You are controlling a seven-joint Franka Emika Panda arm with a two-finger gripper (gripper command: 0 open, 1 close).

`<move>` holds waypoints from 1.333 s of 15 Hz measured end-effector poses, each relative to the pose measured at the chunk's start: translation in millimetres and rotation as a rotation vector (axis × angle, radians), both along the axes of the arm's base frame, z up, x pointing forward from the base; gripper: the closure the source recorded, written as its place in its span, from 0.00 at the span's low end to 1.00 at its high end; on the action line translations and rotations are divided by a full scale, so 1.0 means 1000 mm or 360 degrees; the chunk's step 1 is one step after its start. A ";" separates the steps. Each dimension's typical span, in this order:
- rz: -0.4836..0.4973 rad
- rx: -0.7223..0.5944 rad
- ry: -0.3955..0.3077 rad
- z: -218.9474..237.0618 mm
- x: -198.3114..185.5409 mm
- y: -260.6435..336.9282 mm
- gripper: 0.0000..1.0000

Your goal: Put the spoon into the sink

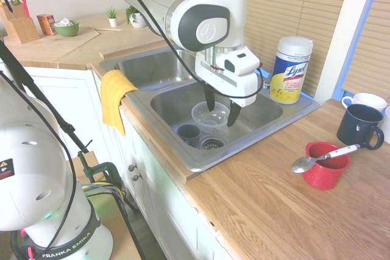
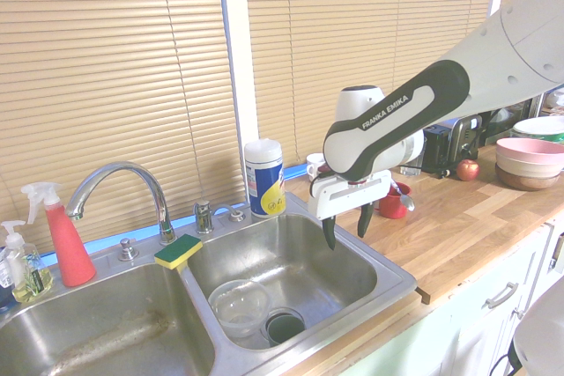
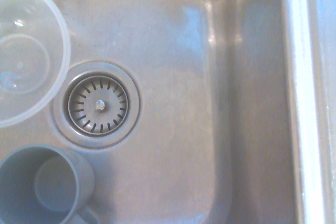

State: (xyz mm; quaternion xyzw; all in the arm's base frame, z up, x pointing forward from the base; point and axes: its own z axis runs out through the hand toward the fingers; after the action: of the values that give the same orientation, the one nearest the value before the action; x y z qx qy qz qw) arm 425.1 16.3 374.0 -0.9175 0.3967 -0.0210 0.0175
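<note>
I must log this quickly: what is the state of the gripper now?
Gripper: open, holding nothing, above the sink.

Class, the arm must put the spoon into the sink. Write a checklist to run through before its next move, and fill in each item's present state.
1. Claw open and empty: ok.
2. Spoon in view, lying across the red cup: ok.
3. Claw over the spoon: not ok; it hangs above the sink.
4. Handle free to grasp: ok, though the dark mug stands close by.
5. Bare sink floor for the drop: ok, beside the clear bowl and grey cup.
</note>
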 end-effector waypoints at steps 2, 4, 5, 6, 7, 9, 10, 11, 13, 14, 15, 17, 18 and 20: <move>-0.0006 -0.0005 -0.0003 0.000 0.001 -0.001 0.00; -0.0005 -0.0027 -0.0052 0.003 0.004 -0.001 0.00; -0.0001 -0.0048 -0.0110 0.006 0.007 -0.001 0.00; 0.0001 -0.0073 -0.0185 0.009 0.010 -0.002 0.00; 0.0010 -0.0094 -0.0252 0.011 0.012 -0.004 0.00; 0.0013 -0.0107 -0.0368 0.020 0.013 -0.010 0.00; 0.0007 -0.0107 -0.0426 0.027 0.012 -0.014 0.00; -0.0005 -0.0109 -0.0489 0.037 0.011 -0.019 0.00; -0.0016 -0.0123 -0.0615 0.057 0.011 -0.036 0.00; -0.0029 -0.0124 -0.0667 0.065 0.012 -0.046 0.00; -0.0039 -0.0114 -0.0694 0.070 0.012 -0.059 0.00; -0.0061 -0.0086 -0.0743 0.083 0.016 -0.088 0.00; -0.0077 -0.0065 -0.0770 0.089 0.021 -0.105 0.00; -0.0114 -0.0016 -0.0803 0.095 0.036 -0.138 0.00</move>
State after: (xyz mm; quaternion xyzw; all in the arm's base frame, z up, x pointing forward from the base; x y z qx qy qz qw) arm 460.7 -121.9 469.1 -0.8687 0.4119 -0.2520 0.1106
